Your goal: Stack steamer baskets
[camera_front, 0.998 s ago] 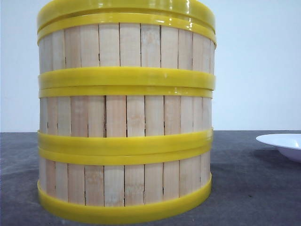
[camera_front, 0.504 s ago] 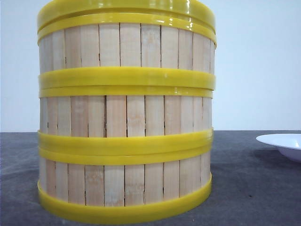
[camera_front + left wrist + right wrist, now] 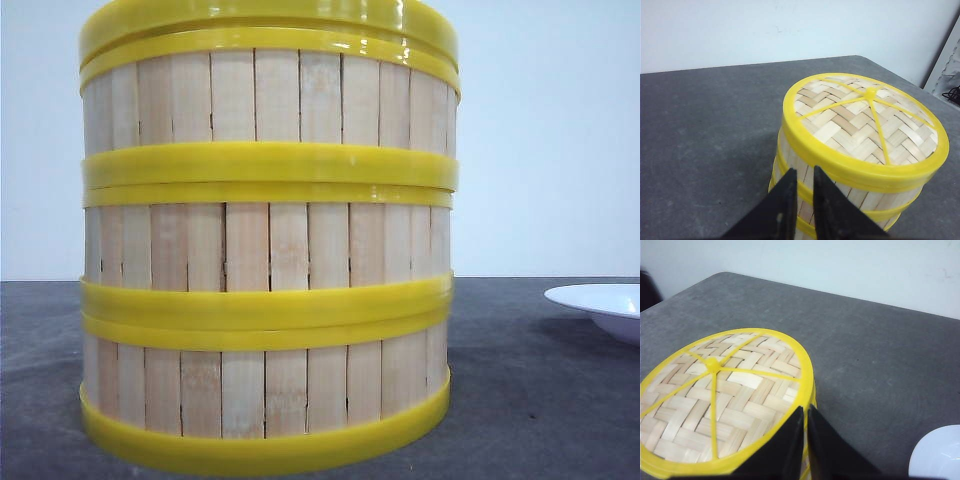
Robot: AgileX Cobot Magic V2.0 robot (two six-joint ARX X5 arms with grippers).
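Three steamer baskets stand stacked in one column on the grey table: the bottom one point(image 3: 268, 390), the middle one point(image 3: 268, 245) and the top one point(image 3: 268, 100). A woven yellow-rimmed lid point(image 3: 865, 120) caps the stack. In the left wrist view my left gripper point(image 3: 805, 172) hangs just outside the stack's slatted wall point(image 3: 860, 197), its black fingers a sliver apart with nothing between them. In the right wrist view my right gripper point(image 3: 806, 410) is at the lid's rim point(image 3: 809, 375) on the other side, fingers together and empty. Neither gripper shows in the front view.
A white shallow plate point(image 3: 600, 305) lies on the table to the right of the stack and shows again as the plate point(image 3: 937, 455) near my right gripper. Grey tabletop point(image 3: 705, 140) spreads round the stack, with a white wall behind.
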